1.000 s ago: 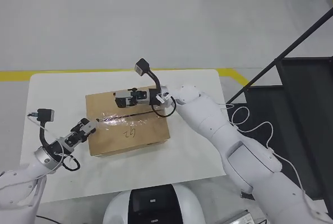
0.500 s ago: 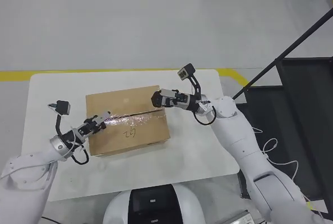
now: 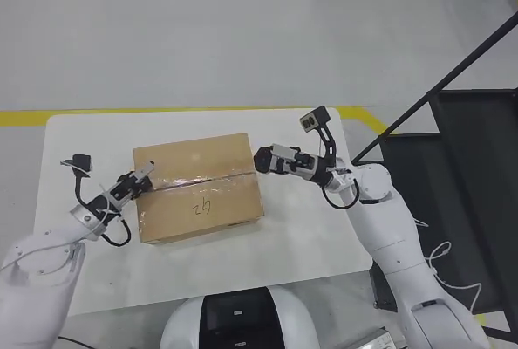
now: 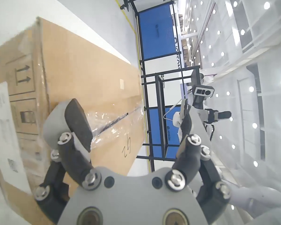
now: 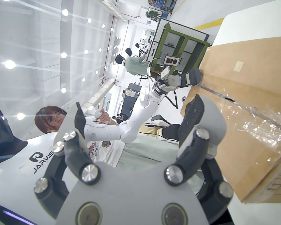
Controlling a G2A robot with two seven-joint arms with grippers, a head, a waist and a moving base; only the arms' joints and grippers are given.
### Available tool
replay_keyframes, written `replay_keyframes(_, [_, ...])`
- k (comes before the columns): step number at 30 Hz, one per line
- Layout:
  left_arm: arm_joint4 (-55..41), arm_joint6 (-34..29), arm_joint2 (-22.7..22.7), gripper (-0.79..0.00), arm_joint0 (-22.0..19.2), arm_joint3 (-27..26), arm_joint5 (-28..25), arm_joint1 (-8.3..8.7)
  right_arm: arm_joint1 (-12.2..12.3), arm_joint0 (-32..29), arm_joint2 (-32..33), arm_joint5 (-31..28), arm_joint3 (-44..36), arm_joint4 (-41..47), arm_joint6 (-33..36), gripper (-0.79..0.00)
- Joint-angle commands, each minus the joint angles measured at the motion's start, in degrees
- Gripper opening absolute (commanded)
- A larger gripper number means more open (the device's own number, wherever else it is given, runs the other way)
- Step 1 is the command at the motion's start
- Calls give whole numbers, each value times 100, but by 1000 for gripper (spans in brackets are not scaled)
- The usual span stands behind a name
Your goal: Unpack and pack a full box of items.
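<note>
A closed cardboard box (image 3: pixel 198 188) sits mid-table, its top seam sealed with crinkled clear tape (image 3: pixel 198 180) and marked with a handwritten number. My left gripper (image 3: pixel 142 177) is at the box's left end by the seam, open with nothing held. In the left wrist view the left gripper (image 4: pixel 131 120) has one finger (image 4: pixel 76 115) over the box (image 4: pixel 89 71) top. My right gripper (image 3: pixel 263 160) is open just off the box's right end. In the right wrist view the right gripper (image 5: pixel 135 118) is empty and stands beside the box (image 5: pixel 243 99).
The white table (image 3: pixel 85 140) has bare room on all sides of the box. A black metal frame and steps (image 3: pixel 477 131) stand off the table's right side. A yellow floor line (image 3: pixel 32 116) runs behind the table.
My right gripper has drawn back rightwards from over the box top to just past its right end. My left gripper has shifted a little along the box's left end, toward the back.
</note>
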Motion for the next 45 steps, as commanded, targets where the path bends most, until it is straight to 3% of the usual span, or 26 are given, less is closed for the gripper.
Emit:
replay_keyframes(1, [-56,92,-214,0,164,-132,-79,14,1,29,-15,-37,17,38,-3,0])
replay_keyframes(11, [-324,239,-1021,0,822,-791,-413,52,10,80,24,-478,143,390,-62,0])
replay_keyframes(15, [-369,-4,-933,0,872,-926,-479,51,36,-24,101,-541,109,338,-182,0])
replay_keyframes(22, [-385,-357,-458,0,549,-921,-582,27,94,-276,281,-554,-36,267,-371,0])
replay_keyframes(29, [183,56,-164,0,242,-582,-145,-5,109,-282,246,-588,-23,280,-431,0])
replay_keyframes(39, [376,125,-675,0,647,-553,285,41,117,-97,114,-534,165,330,-337,0])
replay_keyframes(45, [-7,401,-949,0,802,-629,76,24,133,6,139,-930,349,-184,-652,0])
